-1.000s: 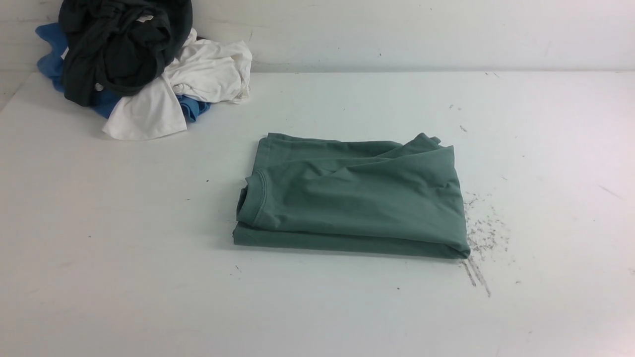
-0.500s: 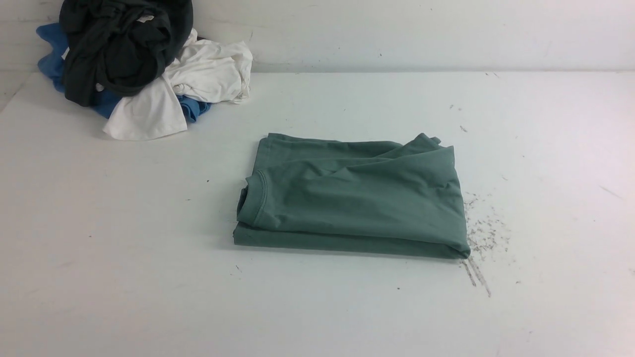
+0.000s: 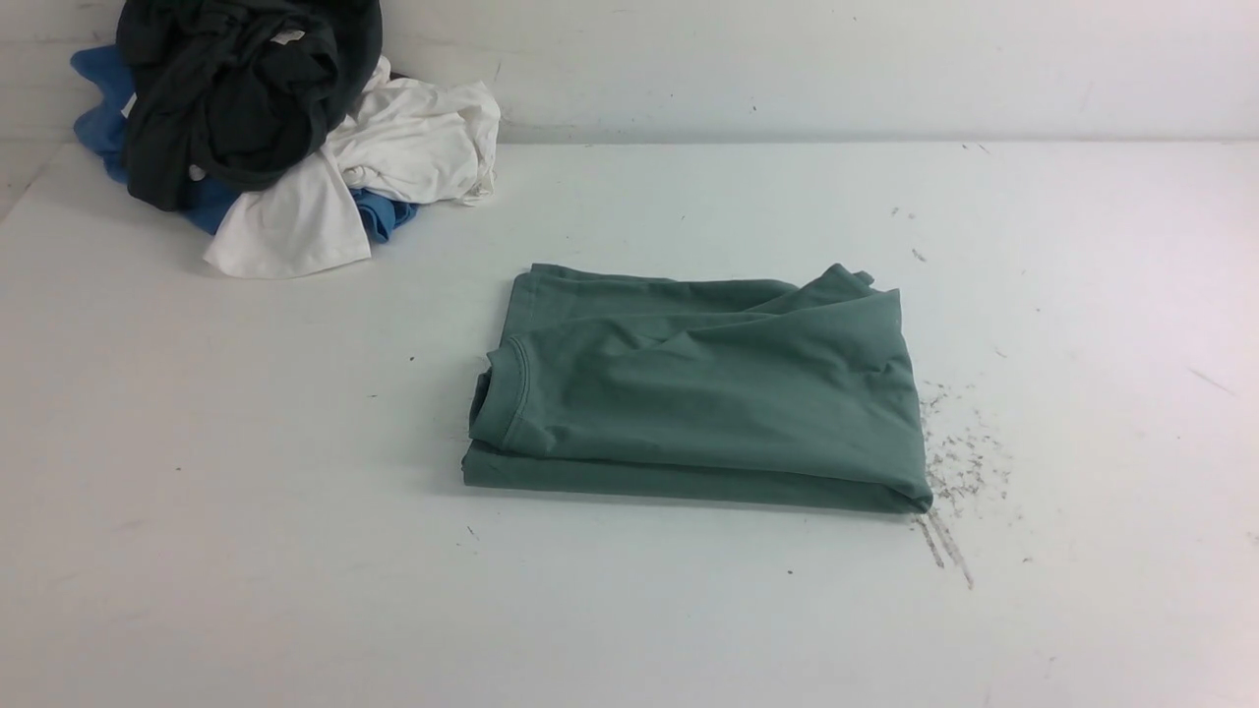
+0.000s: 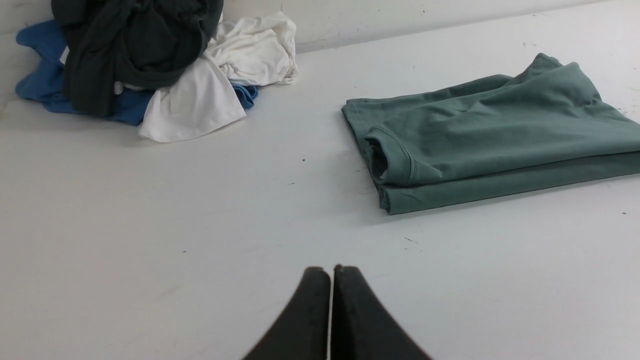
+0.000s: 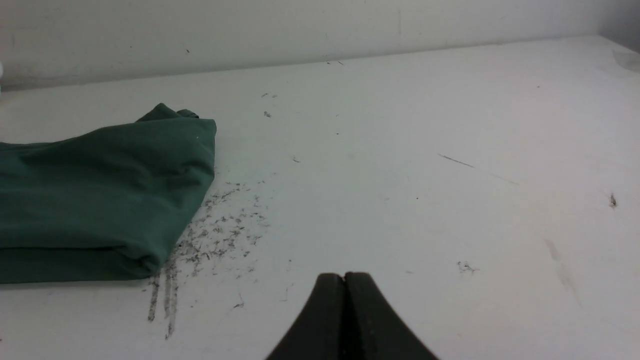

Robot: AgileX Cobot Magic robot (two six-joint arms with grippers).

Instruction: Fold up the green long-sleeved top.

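Your green long-sleeved top (image 3: 703, 393) lies folded into a thick rectangle near the middle of the white surface (image 3: 197, 551). Ribbed neck opening faces the left side, stacked folded edges run along the near side, and one corner of cloth pokes up at the far right. Right edge sits just beside a patch of dark scuff marks (image 3: 959, 472).

Open room: bare surface on all sides of the top, widest toward you and to the right. Far-left corner is taken by a heap of clothes (image 3: 275, 128), black, white and blue, against the wall (image 3: 836, 59), well apart from the top.

Left gripper (image 4: 330, 272): fingers pressed together, holding nothing, above bare surface on the near-left side of the top. Right gripper (image 5: 344, 277): fingers likewise closed and empty, off the top's right edge, near the scuffs.

Against the earlier frames: you see no change; top and heap lie exactly as they did.
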